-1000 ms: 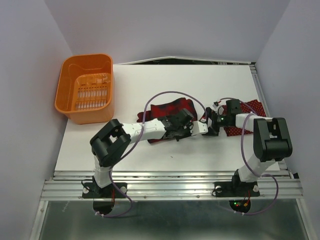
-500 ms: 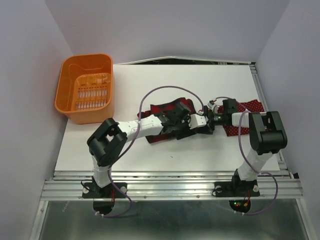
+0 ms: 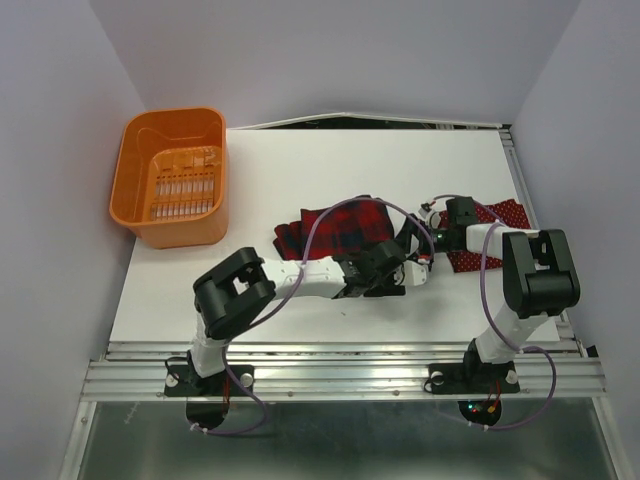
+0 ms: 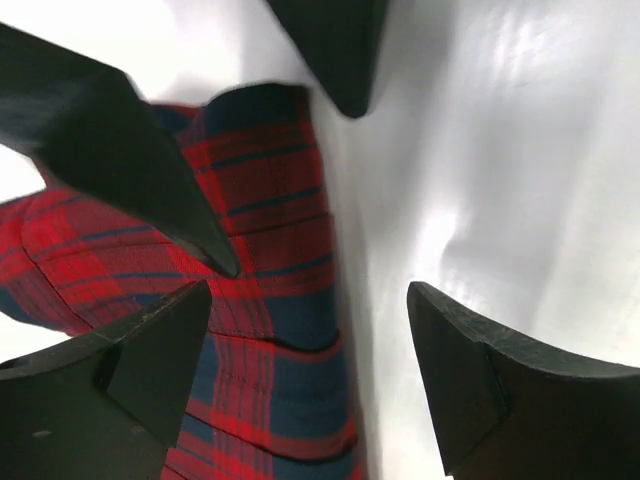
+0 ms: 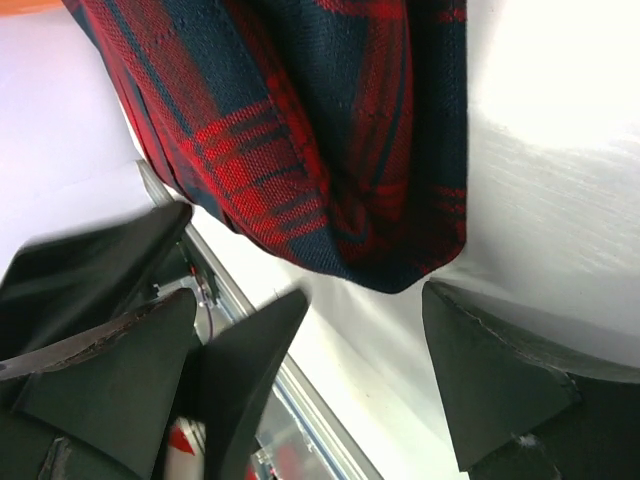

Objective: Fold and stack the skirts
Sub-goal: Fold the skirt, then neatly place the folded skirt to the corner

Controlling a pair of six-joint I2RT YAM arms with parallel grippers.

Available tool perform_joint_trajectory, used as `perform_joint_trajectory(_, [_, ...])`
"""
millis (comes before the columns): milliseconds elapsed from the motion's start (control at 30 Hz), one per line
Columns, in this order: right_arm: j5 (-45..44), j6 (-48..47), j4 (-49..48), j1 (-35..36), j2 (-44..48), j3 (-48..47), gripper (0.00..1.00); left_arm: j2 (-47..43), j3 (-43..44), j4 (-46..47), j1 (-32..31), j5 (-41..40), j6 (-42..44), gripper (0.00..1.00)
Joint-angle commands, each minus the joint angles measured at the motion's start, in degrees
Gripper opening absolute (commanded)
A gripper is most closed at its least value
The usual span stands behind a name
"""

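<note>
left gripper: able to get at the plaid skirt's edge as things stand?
Probably yes. The left gripper is open, and its wrist view shows an edge of the plaid skirt lying between the jaws. The right gripper crowds the same corner, so clearance looks tight.

I cannot read any words, numbers or signs anywhere here.
</note>
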State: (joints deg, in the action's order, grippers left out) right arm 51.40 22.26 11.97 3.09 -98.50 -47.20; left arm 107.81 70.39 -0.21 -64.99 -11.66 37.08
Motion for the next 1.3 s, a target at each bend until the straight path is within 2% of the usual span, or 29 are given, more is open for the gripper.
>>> perform_joint_trajectory(0, [-5.69,-2.66,4.12,0.33,-0.02,-1.05,1.0,3.45,-0.26,5.48,0.74,-10.91,3.78,0.92])
perform_joint_trajectory(167, [-7.45,-3.27,4.03,0.33,-1.34,-1.23,1.0,6.44,0.1,6.54,0.74,-13.65,5.55,0.92])
perform_joint_trajectory(267, [-7.98,-3.71,4.03,0.33,-1.08,-1.31,1.0,7.24,0.01,6.01,0.83,-13.57,5.64,0.82])
perform_joint_trajectory(300, [-7.98,-4.06,4.03,0.33,-0.99,-1.14,1.0,7.24,0.1,5.49,0.74,-12.43,5.46,0.64])
perform_joint_trajectory(367, [-6.76,-6.25,4.03,0.33,-0.91,-0.96,1.0,6.11,-0.25,4.17,0.83,-10.59,4.15,0.37])
perform_joint_trajectory(433, [-5.35,-8.36,4.03,0.33,-1.43,-0.96,1.0,4.79,-0.69,2.77,1.18,-6.56,3.27,0.29])
perform_joint_trajectory(467, [-5.43,-10.81,3.77,0.33,-2.04,-0.96,1.0,3.73,-0.61,1.89,1.44,-5.14,2.13,0.17])
perform_joint_trajectory(567, [-6.66,-13.99,1.93,0.33,-2.4,-0.18,1.0,2.5,1.06,-2.14,3.46,1.19,-0.68,0.0])
perform_joint_trajectory(700, [-4.47,-11.47,-3.17,0.33,-0.65,2.45,1.0,1.97,3.61,-5.85,7.06,10.4,-2.53,0.0])
perform_joint_trajectory(833, [-3.14,-9.87,-6.6,0.33,-1.34,2.47,1.0,1.35,5.89,-7.87,9.62,16.13,-3.07,0.0])
perform_joint_trajectory(1000, [-3.23,-11.53,-4.85,1.47,-3.63,0.1,1.0,0.82,7.3,-8.93,10.58,20.0,-3.59,0.0])
perform_joint_trajectory(1167, [-6.04,-15.49,2.17,1.48,-4.25,-1.23,1.0,1.35,9.41,-10.08,12.34,21.68,-5.61,0.0])
perform_joint_trajectory(1267, [-6.22,-13.58,3.15,1.48,-2.15,-0.35,1.0,1.26,10.38,-10.34,13.22,22.73,-6.4,0.0])
